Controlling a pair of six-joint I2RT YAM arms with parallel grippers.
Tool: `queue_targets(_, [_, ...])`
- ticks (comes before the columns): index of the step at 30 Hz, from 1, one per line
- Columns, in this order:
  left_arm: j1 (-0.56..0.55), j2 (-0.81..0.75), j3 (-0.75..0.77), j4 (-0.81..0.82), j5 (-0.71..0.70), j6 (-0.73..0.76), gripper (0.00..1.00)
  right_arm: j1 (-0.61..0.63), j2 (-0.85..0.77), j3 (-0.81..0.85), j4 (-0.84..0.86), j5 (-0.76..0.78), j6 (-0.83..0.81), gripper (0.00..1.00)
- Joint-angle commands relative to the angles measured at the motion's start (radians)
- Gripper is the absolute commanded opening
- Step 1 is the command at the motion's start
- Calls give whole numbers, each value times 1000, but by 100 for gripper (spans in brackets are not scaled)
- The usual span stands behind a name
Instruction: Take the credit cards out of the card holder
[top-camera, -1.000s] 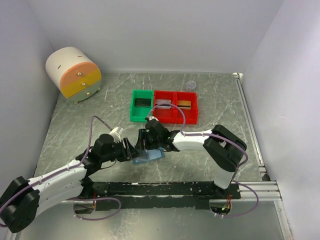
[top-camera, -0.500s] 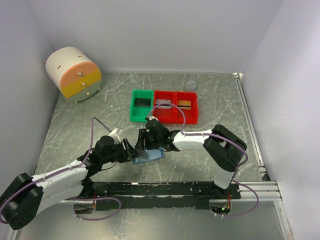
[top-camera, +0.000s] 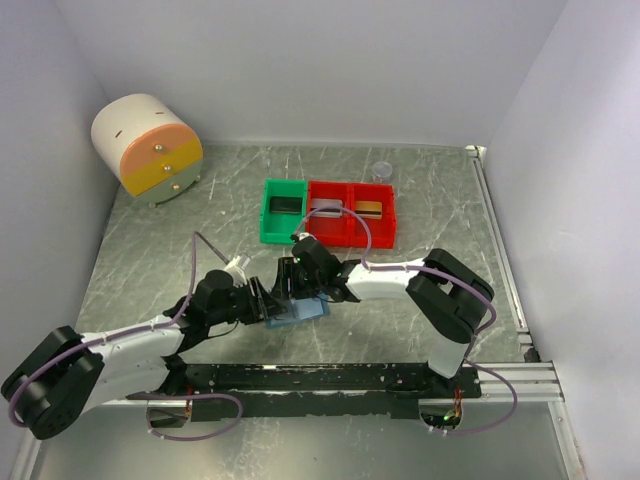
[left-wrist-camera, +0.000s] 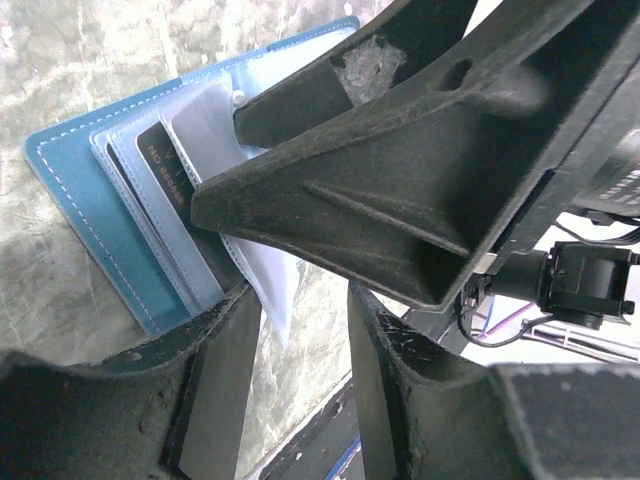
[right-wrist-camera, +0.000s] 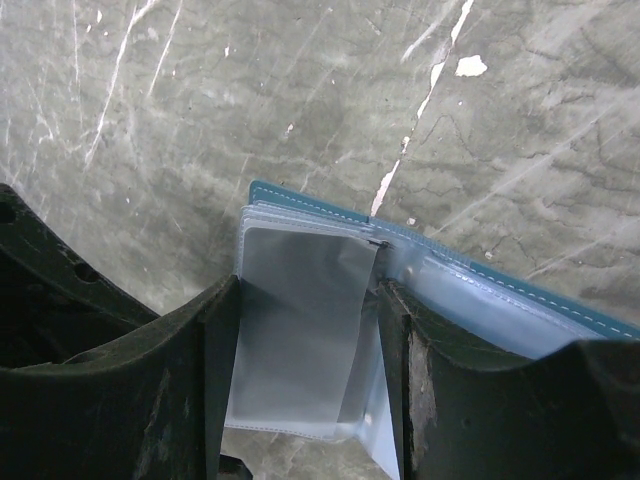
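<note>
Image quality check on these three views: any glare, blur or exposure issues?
Top external: even light, sharp, card holder mostly hidden. Left wrist: right gripper's fingers loom soft-edged, far right blown out. Right wrist: clear sleeves milky, own fingers underexposed.

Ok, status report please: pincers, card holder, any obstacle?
Left pincer open beside sleeves. Right pincer astride one sleeve, grip unclear. Card holder open, dark card still inside. Pincers crowd each other.

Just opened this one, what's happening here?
Both arms meet over the open blue card holder on the table. The right gripper straddles a clear sleeve. The left gripper, open, sits at the sleeves' edge, where a dark card is still pocketed. The bins behind hold three flat cards.
</note>
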Motion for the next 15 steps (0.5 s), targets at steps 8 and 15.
queue_targets(8, [-23,19,58,28,-17,46,44,-5,-51,17,-78,-54,-11,62])
queue_targets(15, [-27,62,69,73,5,45,48,-62,-136,29,-137,4,-13,70])
